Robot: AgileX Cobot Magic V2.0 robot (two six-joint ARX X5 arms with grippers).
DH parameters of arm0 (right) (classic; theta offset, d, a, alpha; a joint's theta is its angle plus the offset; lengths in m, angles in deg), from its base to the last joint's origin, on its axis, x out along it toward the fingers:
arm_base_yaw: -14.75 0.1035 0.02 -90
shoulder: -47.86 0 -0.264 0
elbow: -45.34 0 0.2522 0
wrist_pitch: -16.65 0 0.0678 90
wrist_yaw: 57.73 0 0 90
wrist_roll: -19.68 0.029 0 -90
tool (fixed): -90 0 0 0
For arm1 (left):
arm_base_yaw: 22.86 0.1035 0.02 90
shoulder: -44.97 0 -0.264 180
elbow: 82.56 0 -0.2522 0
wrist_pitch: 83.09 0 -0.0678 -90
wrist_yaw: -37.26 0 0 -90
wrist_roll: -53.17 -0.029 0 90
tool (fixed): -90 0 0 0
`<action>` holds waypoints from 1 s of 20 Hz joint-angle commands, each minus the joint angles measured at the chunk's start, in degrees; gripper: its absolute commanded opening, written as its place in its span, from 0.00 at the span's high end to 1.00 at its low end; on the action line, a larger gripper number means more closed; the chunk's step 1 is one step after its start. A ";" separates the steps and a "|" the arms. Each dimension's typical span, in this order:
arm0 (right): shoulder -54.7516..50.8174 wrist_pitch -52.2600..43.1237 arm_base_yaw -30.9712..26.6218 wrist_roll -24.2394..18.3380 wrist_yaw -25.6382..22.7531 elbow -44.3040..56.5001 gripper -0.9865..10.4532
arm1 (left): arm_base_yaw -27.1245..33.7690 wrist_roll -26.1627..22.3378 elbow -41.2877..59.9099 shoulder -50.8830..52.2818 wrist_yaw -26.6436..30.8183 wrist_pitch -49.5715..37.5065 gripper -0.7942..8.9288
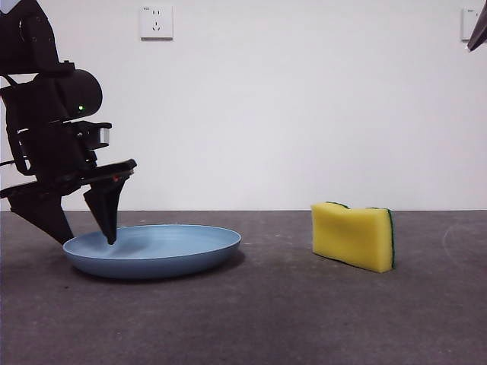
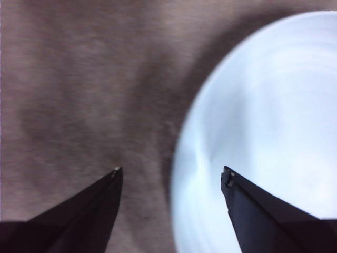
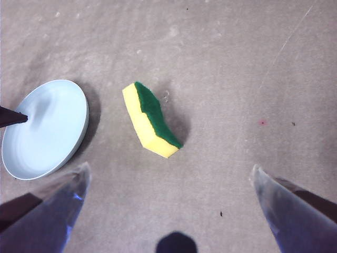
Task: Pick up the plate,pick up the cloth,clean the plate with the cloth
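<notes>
The light-blue plate (image 1: pixel 152 249) lies flat on the grey table at the left. My left gripper (image 1: pixel 84 232) is open and straddles its left rim, one jaw inside the plate (image 2: pixel 263 132) and the other outside on the table. In the left wrist view the gripper (image 2: pixel 171 171) brackets the rim edge. The cloth (image 1: pixel 354 236), a yellow sponge with a green scouring face, stands on its edge at the right. From high above, the right gripper (image 3: pixel 168 171) looks down open on the cloth (image 3: pixel 151 120) and the plate (image 3: pixel 45 129).
The grey table top (image 1: pixel 274 304) runs to a white wall with a socket (image 1: pixel 156 21). Only a dark tip of the other arm (image 1: pixel 478 30) shows at the top right corner of the front view.
</notes>
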 commanded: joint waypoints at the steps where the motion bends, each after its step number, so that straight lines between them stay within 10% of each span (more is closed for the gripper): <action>1: 0.00 -0.04 0.07 0.37 0.04 -0.24 0.45 | 0.17 -0.68 0.17 -0.52 1.92 -0.33 0.64; 6: 0.00 -0.04 0.07 0.37 0.04 -0.28 0.45 | 0.02 -1.07 0.17 -2.45 -0.22 -1.14 0.68; 8: 0.00 -0.07 0.07 0.37 0.04 -0.28 0.45 | 0.04 -1.79 0.17 -2.45 -0.13 -0.76 0.94; 20: 6.95 -0.68 2.62 -1.92 -0.15 -6.47 0.45 | 0.09 -3.65 0.09 8.85 -2.10 0.85 0.93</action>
